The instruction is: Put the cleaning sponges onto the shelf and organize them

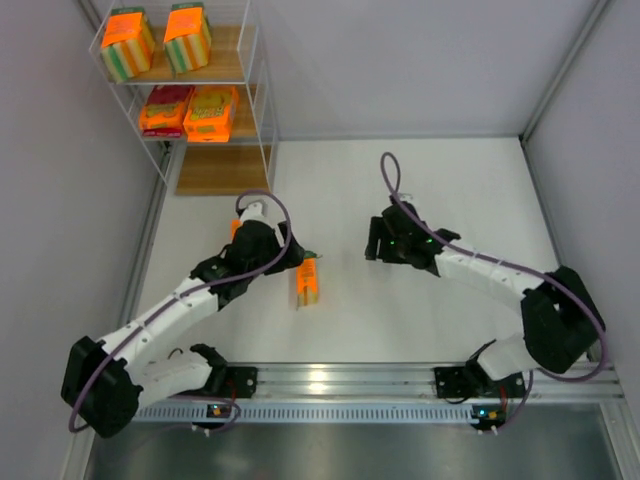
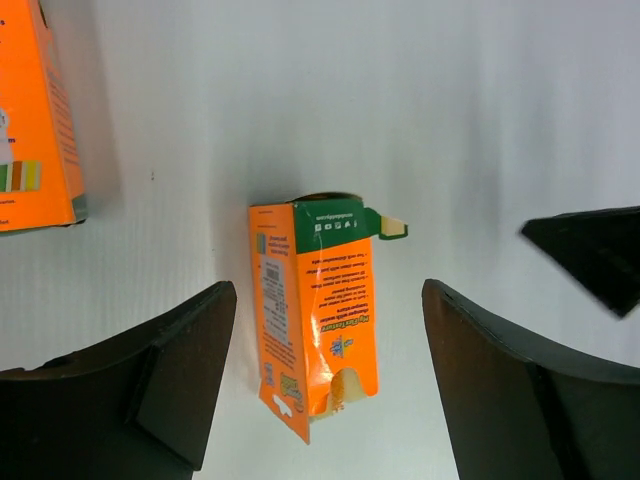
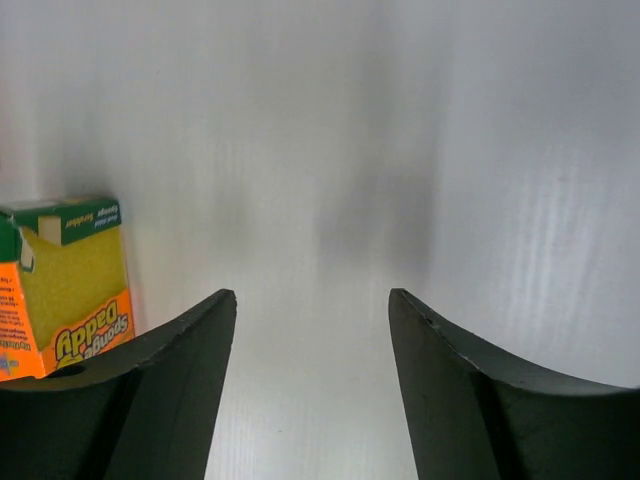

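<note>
One orange sponge pack [image 1: 307, 281] lies on the white table between the two arms. In the left wrist view this pack [image 2: 315, 310] lies between the tips of my open left gripper [image 2: 325, 385], not gripped. My left gripper [image 1: 296, 262] hovers just left of it. A second pack [image 1: 236, 228] peeks out from behind the left arm and also shows in the left wrist view [image 2: 35, 120]. My right gripper [image 1: 374, 246] is open and empty to the right of the lying pack [image 3: 70, 290]. The shelf [image 1: 262, 90] holds two blocky packs [image 1: 128, 43] on top and two flat packs [image 1: 210, 113] on the middle board.
The shelf's bottom board [image 1: 220, 170] is bare. Grey walls close in the table on the left, the back and the right. A metal rail [image 1: 330, 380] runs along the near edge. A dark part [image 2: 590, 255] enters the left wrist view from the right.
</note>
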Controlling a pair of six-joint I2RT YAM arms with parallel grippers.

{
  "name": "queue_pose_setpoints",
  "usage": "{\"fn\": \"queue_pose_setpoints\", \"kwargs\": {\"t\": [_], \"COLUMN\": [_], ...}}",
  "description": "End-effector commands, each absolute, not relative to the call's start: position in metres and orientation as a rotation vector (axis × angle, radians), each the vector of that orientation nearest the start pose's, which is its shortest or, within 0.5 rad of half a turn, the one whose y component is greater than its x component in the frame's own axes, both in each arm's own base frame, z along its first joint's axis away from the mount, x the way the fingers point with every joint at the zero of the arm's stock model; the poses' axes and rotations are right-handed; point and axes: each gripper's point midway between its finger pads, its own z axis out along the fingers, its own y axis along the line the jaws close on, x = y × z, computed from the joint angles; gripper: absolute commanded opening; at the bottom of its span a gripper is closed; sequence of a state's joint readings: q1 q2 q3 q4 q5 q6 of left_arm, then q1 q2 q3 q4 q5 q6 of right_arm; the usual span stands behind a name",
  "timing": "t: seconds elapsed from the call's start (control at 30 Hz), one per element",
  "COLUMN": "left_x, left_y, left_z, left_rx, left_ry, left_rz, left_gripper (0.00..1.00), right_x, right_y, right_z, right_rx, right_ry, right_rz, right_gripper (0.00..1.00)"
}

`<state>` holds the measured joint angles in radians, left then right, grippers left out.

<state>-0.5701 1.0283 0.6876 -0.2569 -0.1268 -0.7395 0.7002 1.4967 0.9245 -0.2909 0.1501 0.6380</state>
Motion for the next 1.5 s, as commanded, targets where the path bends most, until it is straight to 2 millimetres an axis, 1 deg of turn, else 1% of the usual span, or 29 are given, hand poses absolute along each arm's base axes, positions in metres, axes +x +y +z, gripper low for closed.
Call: {"fn": "queue_pose_setpoints", "kwargs": {"t": [0.0,0.03,0.07,0.1,0.13,0.17,0.2,0.23,0.4,0.53,0.57,0.63,0.67,0.7,0.77,0.8,0.9,0.97,1.0,1.03,1.13,1.2,1.23,1.3,1.33,1.37,1.43,1.47], "left_x": [0.27,0.262,0.262,0.254,0.253,0.253,0.251,0.25,0.249,0.248,0.248,0.246,0.245,0.244,0.244,0.245,0.252,0.253,0.258,0.258,0.263,0.264,0.263,0.268,0.269,0.279,0.288,0.304], "left_y": [-0.178,-0.179,-0.188,-0.2,-0.203,-0.208,-0.214,-0.215,-0.213,-0.22,-0.222,-0.222,-0.222,-0.222,-0.222,-0.221,-0.216,-0.215,-0.214,-0.22,-0.22,-0.221,-0.222,-0.225,-0.223,-0.211,-0.202,-0.178], "left_z": [0.138,0.13,0.126,0.123,0.12,0.117,0.116,0.115,0.108,0.102,0.095,0.085,0.076,0.072,0.068,0.07,0.072,0.067,0.066,0.063,0.058,0.057,0.058,0.077,0.096,0.108,0.134,0.162], "left_rx": [-0.157,-0.111,-0.08,-0.027,-0.021,-0.014,-0.006,-0.004,-0.012,0.01,0.017,0.014,0.016,-0.005,-0.018,-0.019,-0.048,-0.06,-0.066,-0.067,-0.072,-0.071,-0.07,-0.084,-0.103,-0.151,-0.157,-0.226], "left_ry": [2.283,2.303,2.327,2.338,2.343,2.345,2.347,2.347,2.354,2.363,2.377,2.397,2.417,2.427,2.43,2.424,2.406,2.418,2.419,2.428,2.444,2.455,2.455,2.419,2.373,2.341,2.276,2.183], "left_rz": [-0.367,-0.254,-0.206,-0.196,-0.184,-0.17,-0.174,-0.165,-0.069,-0.05,-0.028,-0.008,0.012,0.01,0.018,0.023,0.035,0.004,-0.016,-0.078,-0.11,-0.128,-0.141,-0.236,-0.301,-0.331,-0.446,-0.48], "left_gripper": [0.81,0.81,0.82,0.82,0.82,0.82,0.82,0.82,0.82,0.82,0.82,0.82,0.81,0.81,0.77,0.74,0.7,0.66,0.63,0.57,0.54,0.51,0.49,0.48,0.47,0.47,0.45,0.45], "right_x": [0.3,0.302,0.303,0.303,0.303,0.302,0.3,0.3,0.296,0.3,0.3,0.302,0.302,0.302,0.303,0.303,0.303,0.305,0.305,0.306,0.307,0.307,0.307,0.308,0.308,0.31,0.311,0.312], "right_y": [0.196,0.18,0.172,0.168,0.16,0.158,0.155,0.153,0.152,0.154,0.156,0.158,0.158,0.159,0.159,0.159,0.16,0.161,0.161,0.162,0.162,0.163,0.163,0.162,0.161,0.162,0.163,0.164], "right_z": [0.114,0.109,0.115,0.116,0.11,0.111,0.107,0.105,0.093,0.092,0.089,0.09,0.089,0.089,0.087,0.088,0.086,0.087,0.086,0.087,0.086,0.086,0.086,0.086,0.086,0.087,0.088,0.085], "right_rx": [0.117,0.16,0.178,0.192,0.21,0.216,0.222,0.229,0.218,0.222,0.223,0.223,0.223,0.219,0.22,0.219,0.218,0.22,0.22,0.22,0.224,0.224,0.226,0.23,0.224,0.224,0.22,0.218], "right_ry": [2.364,2.369,2.343,2.331,2.337,2.333,2.34,2.344,2.381,2.379,2.386,2.385,2.39,2.391,2.394,2.394,2.397,2.397,2.401,2.396,2.397,2.398,2.398,2.396,2.396,2.394,2.391,2.399], "right_rz": [0.367,0.338,0.335,0.329,0.315,0.318,0.314,0.31,0.323,0.342,0.346,0.357,0.359,0.359,0.358,0.362,0.367,0.374,0.372,0.38,0.381,0.383,0.384,0.383,0.38,0.386,0.39,0.398], "right_gripper": [0.68,0.7,0.73,0.79,0.82,0.84,0.88,0.9,0.94,0.94,0.94,0.95,0.95,0.95,0.95,0.95,0.95,0.95,0.95,0.95,0.95,0.95,0.95,0.95,0.95,0.95,0.95,0.95]}}
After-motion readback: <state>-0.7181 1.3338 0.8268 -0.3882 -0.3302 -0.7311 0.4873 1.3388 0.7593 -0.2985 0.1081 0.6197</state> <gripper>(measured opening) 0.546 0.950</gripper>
